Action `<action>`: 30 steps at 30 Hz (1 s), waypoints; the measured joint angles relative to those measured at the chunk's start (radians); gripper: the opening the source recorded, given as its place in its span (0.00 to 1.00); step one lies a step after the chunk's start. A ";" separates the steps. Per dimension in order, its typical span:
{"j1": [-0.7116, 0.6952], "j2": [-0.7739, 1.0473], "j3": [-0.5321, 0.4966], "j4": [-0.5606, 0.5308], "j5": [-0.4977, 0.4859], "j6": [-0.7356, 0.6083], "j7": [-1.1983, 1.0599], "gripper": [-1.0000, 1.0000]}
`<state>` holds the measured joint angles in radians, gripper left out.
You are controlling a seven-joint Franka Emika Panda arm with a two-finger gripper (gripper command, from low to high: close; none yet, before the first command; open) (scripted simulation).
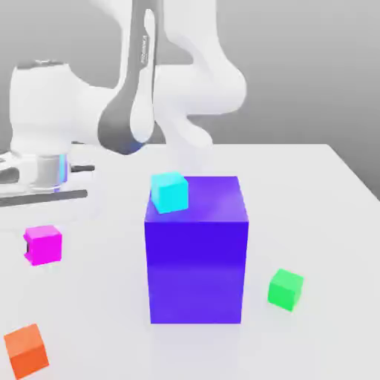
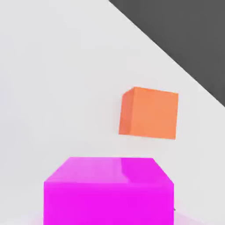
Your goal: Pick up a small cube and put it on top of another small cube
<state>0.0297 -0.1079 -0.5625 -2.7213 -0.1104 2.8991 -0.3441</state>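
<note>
The small magenta cube (image 1: 43, 245) is held in my gripper above the white table near the exterior view's left edge. In the hand view the same magenta cube (image 2: 109, 191) is very close, with a faint pink reflection on the table beneath it. The small green cube (image 1: 286, 289) sits on the table to the right of the big blue-purple block, far from the magenta one. My arm's white hand (image 1: 30, 172) hangs above the magenta cube at the left edge of the exterior view. My gripper is shut, and it holds the cube.
A big blue-purple block (image 1: 197, 252) stands mid-table between the two small cubes, with a cyan cube (image 1: 169, 191) at its top left corner. An orange cube (image 1: 27, 350) lies near the front left and appears as the orange cube (image 2: 149, 113) beyond the magenta one.
</note>
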 joint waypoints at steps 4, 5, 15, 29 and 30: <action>0.029 -0.027 0.095 0.031 -0.039 -0.008 0.147 0.00; 0.035 -0.034 0.120 0.040 -0.050 -0.010 0.184 0.00; 0.284 -0.075 0.450 0.013 -0.023 -0.115 0.524 0.00; 0.486 0.054 0.579 -0.106 0.112 -0.124 0.505 0.00; 0.487 0.089 0.578 -0.105 0.111 -0.091 0.506 0.00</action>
<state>0.5169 -0.0187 0.0153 -2.8266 0.0006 2.8078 0.1619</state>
